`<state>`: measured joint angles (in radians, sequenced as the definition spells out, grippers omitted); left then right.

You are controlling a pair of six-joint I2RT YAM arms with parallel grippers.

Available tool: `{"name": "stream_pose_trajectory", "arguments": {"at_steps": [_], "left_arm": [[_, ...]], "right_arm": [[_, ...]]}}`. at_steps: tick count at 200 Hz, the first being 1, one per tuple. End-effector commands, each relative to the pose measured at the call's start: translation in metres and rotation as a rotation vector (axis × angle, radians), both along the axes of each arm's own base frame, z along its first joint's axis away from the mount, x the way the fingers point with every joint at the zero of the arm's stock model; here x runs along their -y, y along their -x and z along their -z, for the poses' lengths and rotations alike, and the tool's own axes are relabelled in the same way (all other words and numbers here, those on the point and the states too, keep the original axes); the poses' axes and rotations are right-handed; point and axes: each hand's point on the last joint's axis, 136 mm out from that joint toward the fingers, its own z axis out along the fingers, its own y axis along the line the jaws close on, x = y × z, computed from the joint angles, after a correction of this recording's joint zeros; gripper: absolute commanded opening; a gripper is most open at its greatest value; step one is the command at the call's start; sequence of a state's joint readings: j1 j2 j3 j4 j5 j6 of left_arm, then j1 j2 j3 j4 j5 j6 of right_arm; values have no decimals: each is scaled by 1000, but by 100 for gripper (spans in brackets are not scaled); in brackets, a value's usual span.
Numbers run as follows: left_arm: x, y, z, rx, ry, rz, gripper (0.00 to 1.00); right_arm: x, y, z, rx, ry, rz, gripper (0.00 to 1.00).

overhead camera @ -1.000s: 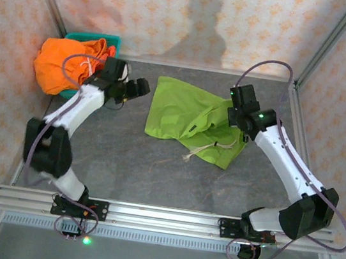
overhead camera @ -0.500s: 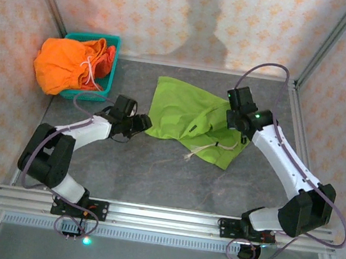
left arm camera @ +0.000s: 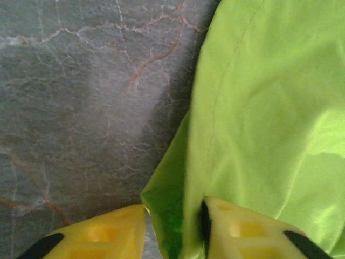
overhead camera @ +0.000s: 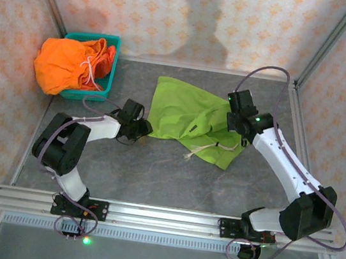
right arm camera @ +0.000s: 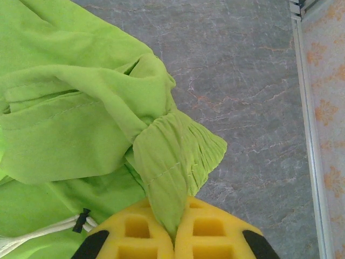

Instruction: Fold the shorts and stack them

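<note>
left gripper: swung from teal basket to left corner of lime green shorts, jaws narrowing around it, not yet clamped | right gripper: stayed pinching right edge | shorts mid-table; two-handed spread looked next

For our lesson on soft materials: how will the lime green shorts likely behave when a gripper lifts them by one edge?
Probably floppy: the lime green shorts lie wrinkled, bunching where the right gripper pinches them. Likely light; the cloth looks thin. The loose white drawstring may dangle.
</note>
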<state>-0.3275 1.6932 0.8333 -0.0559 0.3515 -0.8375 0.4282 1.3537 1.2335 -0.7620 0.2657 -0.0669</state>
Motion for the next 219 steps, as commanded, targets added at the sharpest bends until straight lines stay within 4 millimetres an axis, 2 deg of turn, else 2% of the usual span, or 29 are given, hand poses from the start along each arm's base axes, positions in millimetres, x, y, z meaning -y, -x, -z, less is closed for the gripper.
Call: {"name": "stream_pose_trajectory", "arguments": {"at_steps": [1,24,44,57,72,98,121,133,176,219], "left_arm": [[1,-12,-7,34,-29,7,24],[1,-17,-17,53,-42,20,0],[-2,-22,-36,92,-66,27,0],[-4,-27,-60,141,-76,26,0],[-10,-37,-99,209,-91,23,0],[-27,-50,-184,353,-110,2,0],[-44,-55,-268,492,-114,-23,0],[-53,-56,-311,565,-116,-34,0],[-76,-38,-452,809,-135,-80,0],[-92,-8,-558,1021,-148,-124,0]], "right_arm": [[7,0,-8,41,1,25,0],[7,-1,-9,47,-3,28,0],[7,-1,-13,63,-19,32,0],[7,-1,-17,73,-28,31,0],[7,0,-26,95,-37,26,0],[7,4,-50,154,-69,14,0],[5,10,-75,217,-115,-8,0],[5,19,-101,286,-162,-27,0],[-13,53,-181,482,-359,-192,0],[-28,101,-255,648,-532,-373,0]]}}
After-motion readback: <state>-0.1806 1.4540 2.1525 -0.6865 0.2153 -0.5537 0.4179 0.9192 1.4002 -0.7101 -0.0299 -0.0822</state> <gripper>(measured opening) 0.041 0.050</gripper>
